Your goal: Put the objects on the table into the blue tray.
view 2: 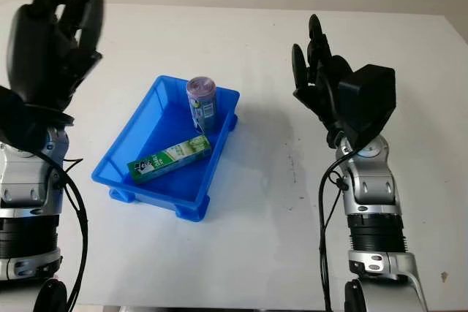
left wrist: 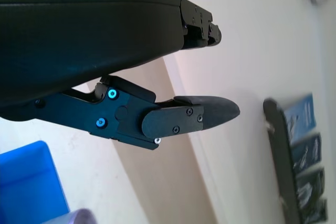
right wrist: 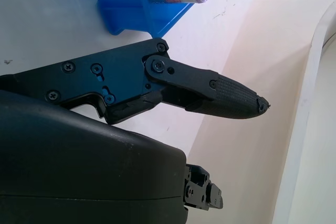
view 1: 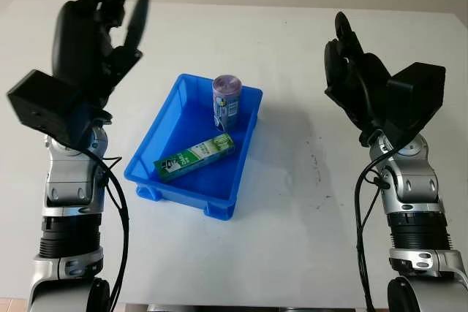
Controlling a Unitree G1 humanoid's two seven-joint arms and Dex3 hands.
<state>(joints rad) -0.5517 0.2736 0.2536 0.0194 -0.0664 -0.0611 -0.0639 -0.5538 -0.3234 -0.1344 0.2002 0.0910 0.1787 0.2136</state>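
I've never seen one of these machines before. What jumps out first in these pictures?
The bright blue tray in the middle of the white table catches the eye first. Inside it a purple roll of bags stands at the far end and a green carton lies flat nearer the robot. On either side a big black hand is raised above the table, both open: the left hand beside the tray's left, the right hand to its right.

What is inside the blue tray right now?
In the tray: a purple roll of bags upright at the far end and a green box lying flat. The floor beneath them is hidden.
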